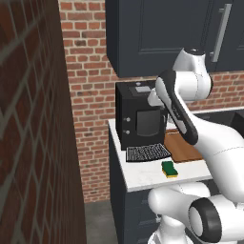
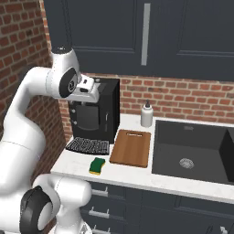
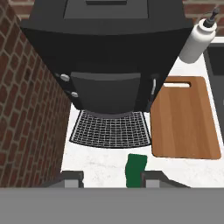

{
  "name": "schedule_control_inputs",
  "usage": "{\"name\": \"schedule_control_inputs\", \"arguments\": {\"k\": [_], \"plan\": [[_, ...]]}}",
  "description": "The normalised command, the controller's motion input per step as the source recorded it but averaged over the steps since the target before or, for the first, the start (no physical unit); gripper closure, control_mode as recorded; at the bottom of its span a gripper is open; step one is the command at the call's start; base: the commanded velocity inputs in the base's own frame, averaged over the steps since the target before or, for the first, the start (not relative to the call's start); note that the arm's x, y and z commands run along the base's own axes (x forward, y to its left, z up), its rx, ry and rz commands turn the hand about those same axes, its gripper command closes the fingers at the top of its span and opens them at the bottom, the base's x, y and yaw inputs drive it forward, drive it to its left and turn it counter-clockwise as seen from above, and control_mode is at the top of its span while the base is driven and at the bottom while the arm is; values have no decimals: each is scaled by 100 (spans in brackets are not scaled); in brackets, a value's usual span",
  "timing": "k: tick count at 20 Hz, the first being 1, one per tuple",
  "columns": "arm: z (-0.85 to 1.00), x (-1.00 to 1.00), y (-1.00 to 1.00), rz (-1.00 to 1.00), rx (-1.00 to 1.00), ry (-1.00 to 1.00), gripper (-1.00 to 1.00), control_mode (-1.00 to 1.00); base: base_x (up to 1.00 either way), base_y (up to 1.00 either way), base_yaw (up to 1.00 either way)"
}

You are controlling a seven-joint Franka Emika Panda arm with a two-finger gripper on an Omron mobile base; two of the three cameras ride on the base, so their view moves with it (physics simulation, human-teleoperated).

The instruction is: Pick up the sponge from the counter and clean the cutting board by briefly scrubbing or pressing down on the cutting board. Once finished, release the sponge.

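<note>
One sponge [image 2: 97, 165] lies flat on the counter [image 2: 137, 176], green top up, yellow body showing at its side, near the front edge. It sits below the pincer [image 3: 113, 177] and apart from it; in the hand view the sponge [image 3: 135, 170] lies between the two dark finger tips, slightly nearer the right one, with bare counter [image 3: 100, 164] around it. Nothing touches it. Pincer is open: tips spread wide, nothing between them at finger level. From the left base view the sponge [image 1: 169, 168] rests just in front of the cutting board [image 1: 183, 147] corner, close but not touching.

Cutting board [image 3: 186, 118] lies flat ahead and to the right of the pincer in the hand view, brown grain, handle slot at its far end. In the right base view the cutting board [image 2: 131, 147] sits between the grated tray [image 2: 88, 146] and the sink [image 2: 192, 153], just beside both.

Black grated tray [image 3: 110, 130] is straight ahead of the pincer, beyond the sponge, under the black coffee machine [image 3: 109, 57]. Coffee machine [image 2: 96, 114] stands against the brick wall [image 2: 183, 98], level with the hand in the right base view. White soap bottle [image 3: 197, 39] stands upright ahead and far right of the pincer, past the board's far end, touching neither. Brick side wall [image 3: 30, 109] runs along the left. Dark upper cabinets [image 2: 146, 36] hang above.
</note>
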Motion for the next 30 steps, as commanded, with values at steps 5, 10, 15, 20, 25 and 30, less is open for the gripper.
{"name": "schedule_control_inputs", "arguments": {"k": [5, 10, 15, 20, 25, 30], "plan": [[-21, -6, -8, 1, 0, 0, -100, -100, 0, 0, 0], [-56, -17, -11, -3, 0, 0, -100, -100, 0, 0, 0], [-67, -33, -9, 0, 0, 0, -100, -100, 0, 0, 0], [-70, -41, -13, 0, 2, 0, -100, -100, 0, 0, 0], [-48, -17, -8, -3, 2, 0, -100, -100, 0, 0, 0], [-38, -1, -8, -1, 0, 0, -100, -100, 0, 0, 0]]}}
